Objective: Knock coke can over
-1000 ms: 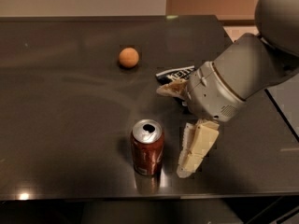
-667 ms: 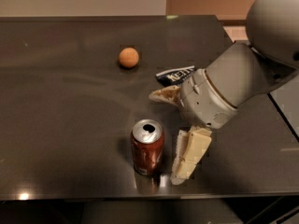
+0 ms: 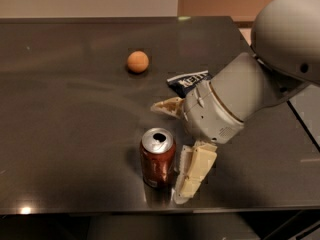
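The coke can (image 3: pixel 158 156) is standing upright on the dark tabletop (image 3: pixel 65 134), close to the front edge, with only a narrow strip of surface lying between its base and the drop. Open surface is running wide to the can's left, out to where the frame is cutting the tabletop off. Behind it, room is reaching back toward an orange ball (image 3: pixel 137 62) sitting well apart from it.

The gripper (image 3: pixel 169 151) is hanging released, its two pale fingers spread far apart around the can's right side. One finger (image 3: pixel 194 173) is lying just beside the can's right flank, its tip pointing at the front edge; whether it is touching the can is hard to tell. The other finger (image 3: pixel 167 107) is poking out behind the can, apart from it.

The robot's thick grey wrist (image 3: pixel 225 104) is filling the space to the right and covering most of a dark blue chip bag (image 3: pixel 189 81), leaving only one end showing. The arm's upper part is running out of the frame at the right. The can's lettering is too dim to read.
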`<act>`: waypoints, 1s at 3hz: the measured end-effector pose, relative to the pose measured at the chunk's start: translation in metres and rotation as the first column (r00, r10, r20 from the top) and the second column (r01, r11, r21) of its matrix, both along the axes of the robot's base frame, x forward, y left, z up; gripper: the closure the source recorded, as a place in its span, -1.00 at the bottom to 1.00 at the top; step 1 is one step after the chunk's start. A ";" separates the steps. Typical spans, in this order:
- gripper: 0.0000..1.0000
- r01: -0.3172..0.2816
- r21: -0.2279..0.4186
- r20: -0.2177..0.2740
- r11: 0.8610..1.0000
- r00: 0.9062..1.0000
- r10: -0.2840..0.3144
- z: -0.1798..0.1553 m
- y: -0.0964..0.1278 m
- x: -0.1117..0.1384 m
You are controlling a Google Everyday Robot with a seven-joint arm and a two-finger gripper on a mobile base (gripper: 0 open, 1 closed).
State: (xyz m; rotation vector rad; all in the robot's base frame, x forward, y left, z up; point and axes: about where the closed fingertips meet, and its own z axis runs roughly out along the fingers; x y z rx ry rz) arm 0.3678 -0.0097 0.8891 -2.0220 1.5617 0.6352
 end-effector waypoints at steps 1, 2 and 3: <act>-0.65 -0.002 0.008 -0.008 1.000 1.000 0.002 0.000 0.003 0.001; -0.19 0.000 0.010 -0.013 1.000 1.000 0.000 0.001 0.003 0.003; 0.30 0.015 0.007 -0.017 1.000 1.000 -0.015 0.004 0.001 0.009</act>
